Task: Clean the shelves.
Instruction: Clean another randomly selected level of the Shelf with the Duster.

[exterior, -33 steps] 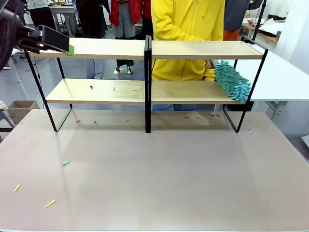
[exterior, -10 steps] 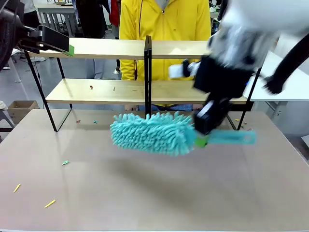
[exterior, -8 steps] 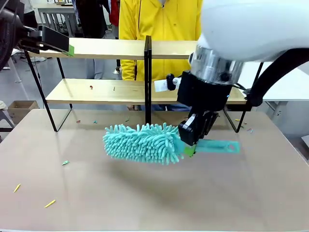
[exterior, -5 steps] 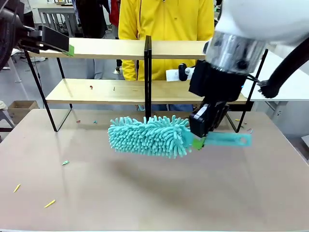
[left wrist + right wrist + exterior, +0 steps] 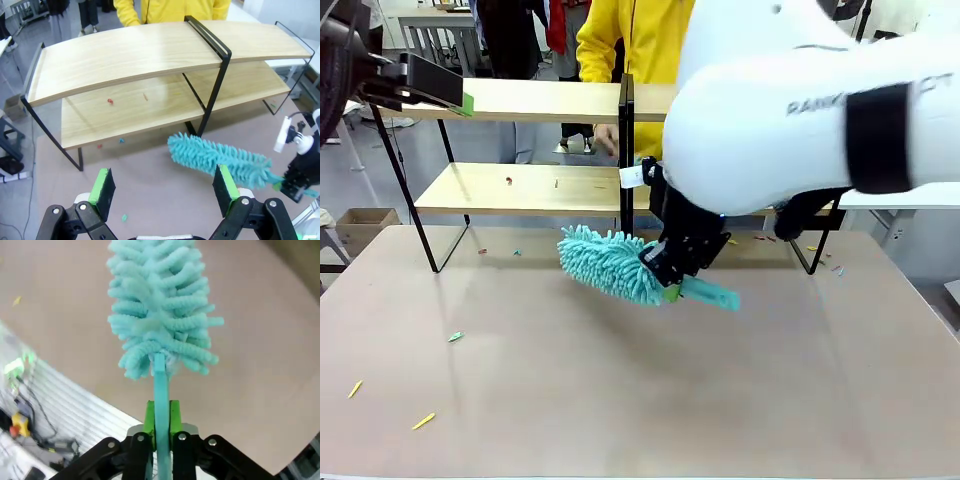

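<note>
Right tool [image 5: 667, 287] is clamped on the teal duster [image 5: 605, 264], its fluffy end pointing ten o'clock; the shelves [image 5: 520, 190] lie at twelve. Left tool [image 5: 165, 184] stands apart.

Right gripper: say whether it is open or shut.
Shut. The right gripper has its green pads pressed on both sides of the teal duster's flat handle.

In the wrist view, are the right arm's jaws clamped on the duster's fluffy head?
No, the right arm's jaws pinch the duster's flat teal handle, with the fluffy head free ahead of them.
</note>
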Controlling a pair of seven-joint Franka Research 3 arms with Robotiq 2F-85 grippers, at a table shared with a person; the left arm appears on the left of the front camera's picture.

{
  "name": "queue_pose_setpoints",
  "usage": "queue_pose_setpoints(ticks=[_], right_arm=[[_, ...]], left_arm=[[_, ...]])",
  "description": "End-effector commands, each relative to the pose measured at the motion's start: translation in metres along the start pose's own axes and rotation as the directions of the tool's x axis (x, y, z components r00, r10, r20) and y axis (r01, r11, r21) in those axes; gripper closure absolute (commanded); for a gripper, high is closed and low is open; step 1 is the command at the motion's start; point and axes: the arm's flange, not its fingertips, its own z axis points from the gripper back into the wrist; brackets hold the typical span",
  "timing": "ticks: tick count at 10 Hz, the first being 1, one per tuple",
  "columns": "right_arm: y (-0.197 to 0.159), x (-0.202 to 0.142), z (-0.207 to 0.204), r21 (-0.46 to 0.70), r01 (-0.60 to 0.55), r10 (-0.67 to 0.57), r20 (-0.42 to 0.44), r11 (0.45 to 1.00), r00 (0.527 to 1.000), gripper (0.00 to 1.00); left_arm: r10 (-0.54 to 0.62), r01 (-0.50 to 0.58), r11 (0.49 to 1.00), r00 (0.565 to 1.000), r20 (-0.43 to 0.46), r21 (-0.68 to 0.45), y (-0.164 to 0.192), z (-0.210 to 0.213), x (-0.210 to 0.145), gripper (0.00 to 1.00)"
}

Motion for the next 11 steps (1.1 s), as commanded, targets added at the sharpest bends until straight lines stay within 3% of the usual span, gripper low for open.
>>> queue_pose_setpoints(ticks=[1, 7, 9, 11], right_arm=[[0.010, 0.037, -0.013, -0.046, 0.114, -0.114, 0.005, 0.992, 0.994, 0.88], [0.026, 0.114, -0.080, -0.035, 0.344, -0.335, 0.152, 0.938, 0.930, 0.88], [0.035, 0.126, -0.092, -0.044, 0.374, -0.359, 0.196, 0.926, 0.912, 0.88], [0.037, 0.132, -0.103, -0.045, 0.363, -0.351, 0.172, 0.931, 0.921, 0.88]], left_arm=[[0.001, -0.001, 1.000, 1.000, 0.002, 0.005, 0.001, 0.000, 0.001, 0.00], [0.001, -0.001, 1.000, 1.000, 0.002, 0.005, 0.001, 0.000, 0.001, 0.00], [0.001, -0.001, 1.000, 1.000, 0.002, 0.005, 0.001, 0.000, 0.001, 0.00], [0.001, -0.001, 1.000, 1.000, 0.002, 0.005, 0.001, 0.000, 0.001, 0.00]])
